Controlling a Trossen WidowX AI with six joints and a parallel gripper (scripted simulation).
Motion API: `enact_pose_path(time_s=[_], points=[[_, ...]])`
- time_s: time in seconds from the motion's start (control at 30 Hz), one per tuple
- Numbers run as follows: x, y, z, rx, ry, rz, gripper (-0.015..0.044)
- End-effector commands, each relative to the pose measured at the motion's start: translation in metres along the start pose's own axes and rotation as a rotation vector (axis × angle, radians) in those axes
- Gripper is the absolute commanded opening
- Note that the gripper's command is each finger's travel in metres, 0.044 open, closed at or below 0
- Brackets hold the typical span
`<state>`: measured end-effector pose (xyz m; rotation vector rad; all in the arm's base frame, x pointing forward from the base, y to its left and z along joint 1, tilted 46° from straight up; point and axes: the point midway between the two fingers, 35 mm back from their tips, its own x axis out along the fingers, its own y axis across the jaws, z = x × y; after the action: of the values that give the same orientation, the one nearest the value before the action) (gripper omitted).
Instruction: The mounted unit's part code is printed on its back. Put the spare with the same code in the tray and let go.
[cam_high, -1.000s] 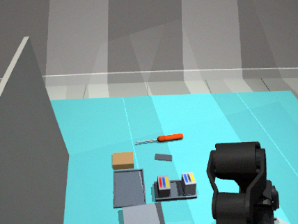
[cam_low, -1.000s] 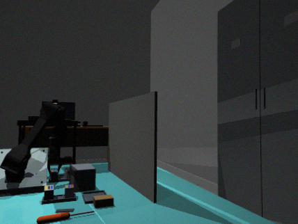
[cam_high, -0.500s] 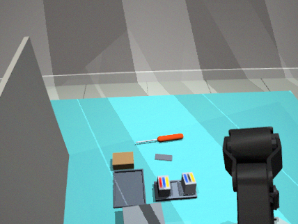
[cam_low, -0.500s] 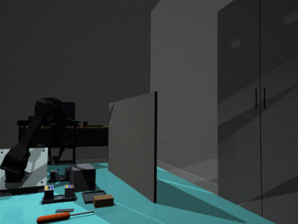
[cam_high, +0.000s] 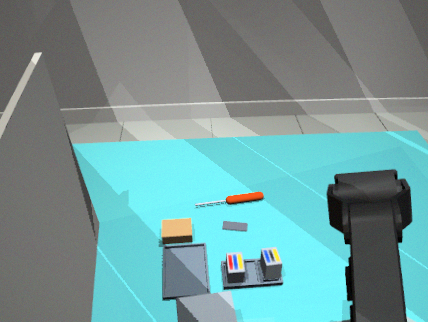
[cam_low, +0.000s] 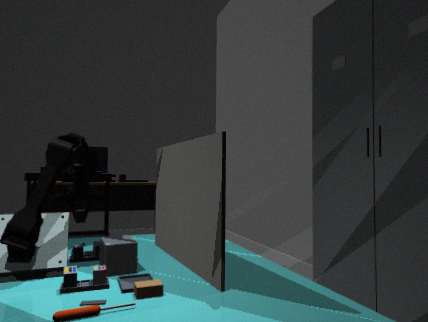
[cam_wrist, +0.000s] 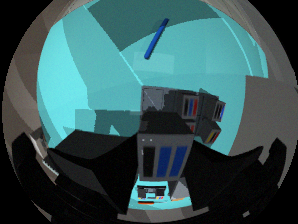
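The claw is closed about a third of the way onto a small grey block-shaped spare with blue stripes on its face. The block's body keeps the fingers from closing further. In the exterior view the arm holds the claw high above the turquoise bench, over the edge where the arm is based. The shallow grey rectangular tray lies by that same edge, on the side towards the tall grey upright panel. A tan wooden block sits just beyond its far rim, and the grey box-like mounted unit is close at its near end. Two more striped spares, one red, blue and yellow and one blue, black and yellow, stand in a dark rack beside the tray. The first risk is the match: the code on the unit's back cannot be read here, so the held spare may be the wrong one. A careless swing towards the tray could also strike the mounted unit or the racked spares, since all are crowded together. If the spare is released from this height it may bounce or tip over the low rim. If the grip is off-centre, the block could twist or slip while it is being carried.
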<state>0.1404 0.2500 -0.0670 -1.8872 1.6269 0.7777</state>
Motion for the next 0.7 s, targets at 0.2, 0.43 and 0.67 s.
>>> enact_pose_path(time_s=[0.2, 0.43, 0.67], points=[[-0.017, -0.046, -0.035, -0.014, -0.048, 0.002, 0.0000], [-0.023, -0.084, -0.075, 0.003, -0.075, 0.004, 0.0000], [-0.024, -0.116, -0.121, 0.019, -0.093, 0.001, 0.0000]])
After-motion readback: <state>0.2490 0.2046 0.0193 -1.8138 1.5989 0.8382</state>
